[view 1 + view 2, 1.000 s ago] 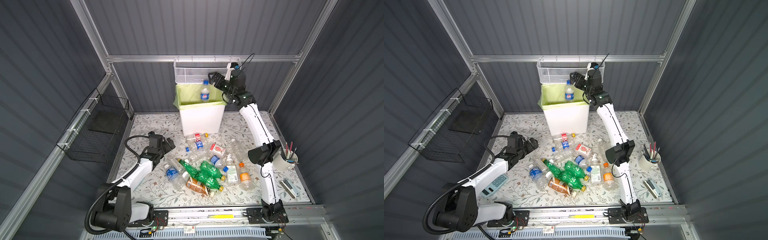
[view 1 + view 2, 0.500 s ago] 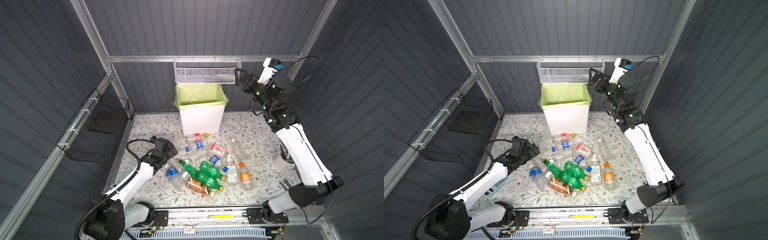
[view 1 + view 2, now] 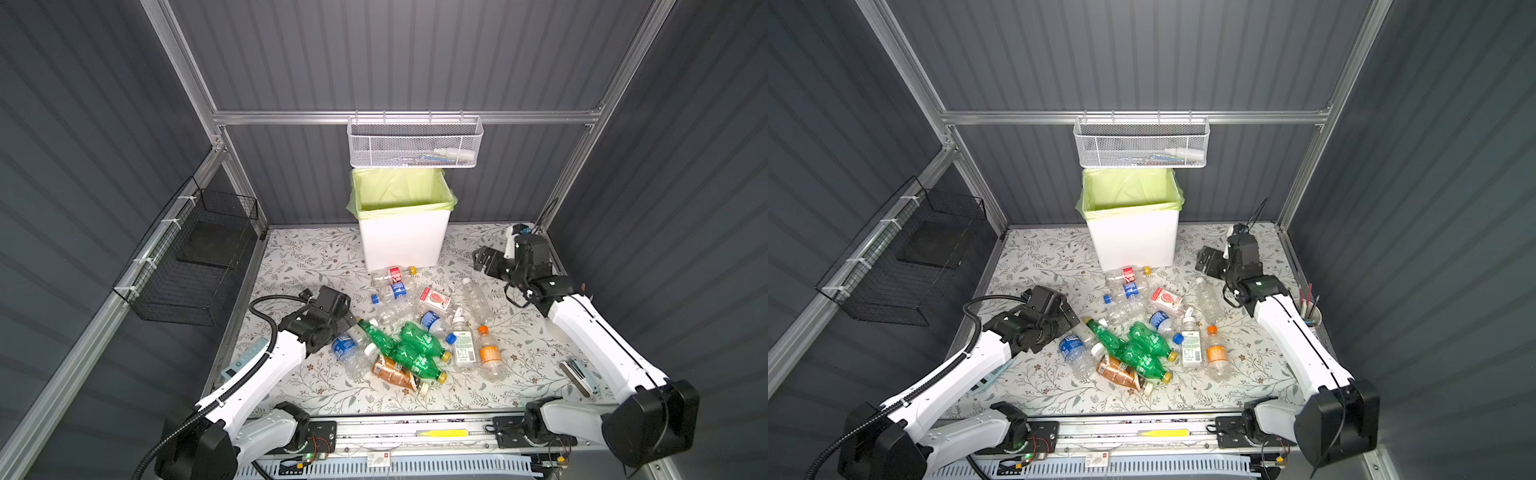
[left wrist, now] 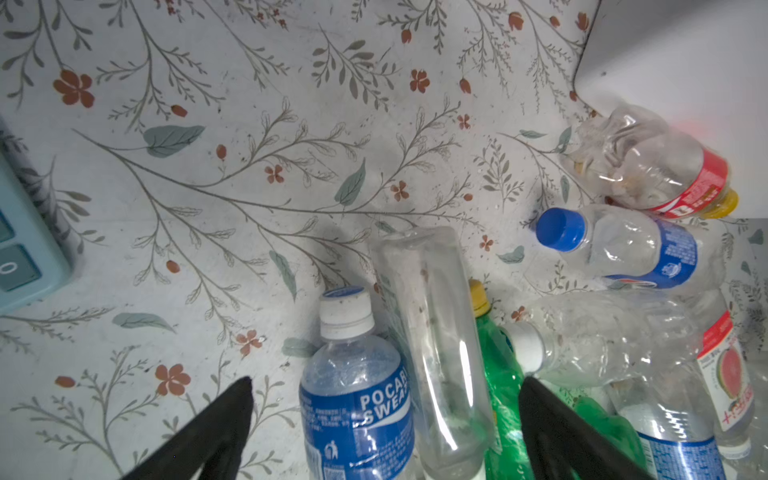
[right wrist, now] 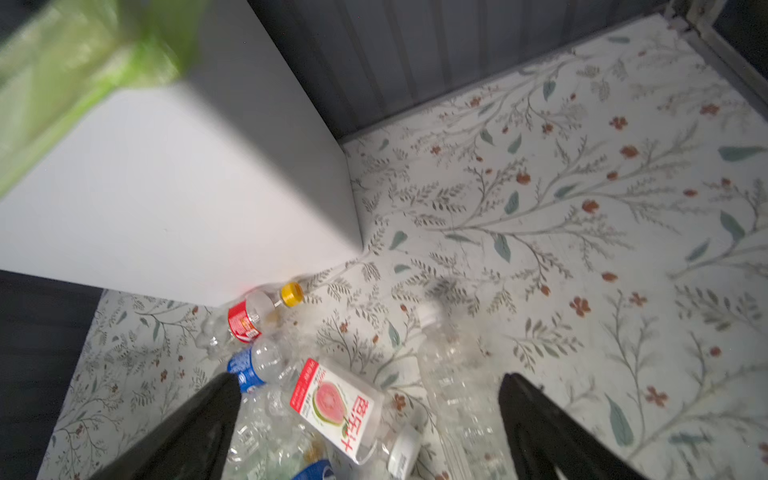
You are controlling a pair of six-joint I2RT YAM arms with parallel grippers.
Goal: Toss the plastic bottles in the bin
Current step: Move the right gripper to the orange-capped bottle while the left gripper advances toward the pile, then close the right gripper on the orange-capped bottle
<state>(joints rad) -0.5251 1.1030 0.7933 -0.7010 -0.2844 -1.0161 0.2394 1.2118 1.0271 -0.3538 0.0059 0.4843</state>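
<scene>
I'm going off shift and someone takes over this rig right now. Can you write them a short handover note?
Left gripper: open, empty, low at the left edge of the plastic bottles, jaws spread over the Pocari Sweat bottle and a clear bottle.
Right gripper: open, empty, above the table, right of the bin.
Bottles: piled on the table in front of the bin.
Done: cannot tell; the bin's bottom is hidden.
Left: every bottle on the table goes into the bin.

The floral table (image 3: 299,257) carries the bin (image 3: 403,245); the plastic bottles (image 3: 419,340) lie scattered just in front of the bin, one against its base, a pale blue calculator (image 3: 245,361) well apart from it
</scene>
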